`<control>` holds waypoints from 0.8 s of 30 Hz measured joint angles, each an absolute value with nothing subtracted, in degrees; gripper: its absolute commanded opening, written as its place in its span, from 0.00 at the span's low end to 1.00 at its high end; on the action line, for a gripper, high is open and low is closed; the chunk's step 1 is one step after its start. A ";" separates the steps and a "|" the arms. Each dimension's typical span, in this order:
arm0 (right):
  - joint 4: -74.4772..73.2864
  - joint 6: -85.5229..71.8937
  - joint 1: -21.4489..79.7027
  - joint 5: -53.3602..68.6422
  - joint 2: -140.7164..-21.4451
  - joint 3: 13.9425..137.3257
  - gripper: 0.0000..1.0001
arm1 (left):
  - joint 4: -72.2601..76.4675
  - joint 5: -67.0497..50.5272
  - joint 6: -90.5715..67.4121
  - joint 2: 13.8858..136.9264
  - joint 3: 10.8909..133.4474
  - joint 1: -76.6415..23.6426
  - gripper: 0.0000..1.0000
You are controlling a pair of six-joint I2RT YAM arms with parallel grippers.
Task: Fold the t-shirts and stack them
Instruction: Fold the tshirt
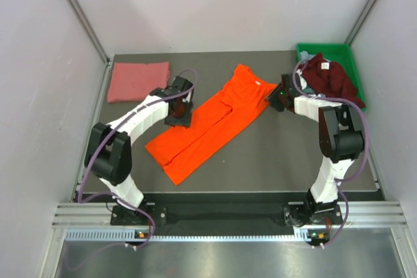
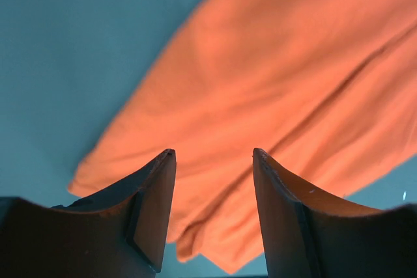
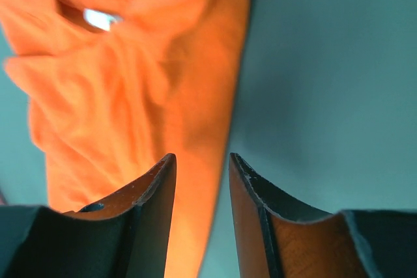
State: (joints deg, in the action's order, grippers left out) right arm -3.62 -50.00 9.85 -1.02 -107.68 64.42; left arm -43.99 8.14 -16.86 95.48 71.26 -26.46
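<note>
On the middle of the dark grey surface [image 1: 293,154] lies the orange t-shirt [image 1: 208,122], long and slanted. Beside its edges hover the left gripper [image 2: 214,154] and the right gripper [image 3: 202,157], both partly open, holding nothing. A grab that catches only the top layer could pull the fold apart. Plain white walls [image 1: 215,4] stand around it.

Soft, even overhead light, faint shadows; wrist views show the orange t-shirt [image 3: 130,109] blurred.
</note>
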 measured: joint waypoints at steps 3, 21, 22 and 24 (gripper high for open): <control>-1.61 -49.28 9.17 -0.93 -107.20 64.62 0.40 | -43.64 8.05 -15.92 97.82 74.56 -24.12 0.54; 5.04 -36.58 0.93 9.17 -109.36 67.51 0.45 | -43.72 0.86 -19.68 89.17 63.70 4.14 0.57; 5.13 -36.49 0.91 9.17 -109.78 67.79 0.45 | -43.29 0.73 -20.08 89.01 62.74 5.91 0.57; 5.15 -36.42 0.78 9.28 -111.13 69.01 0.45 | -42.87 0.14 -20.84 88.97 61.10 7.29 0.59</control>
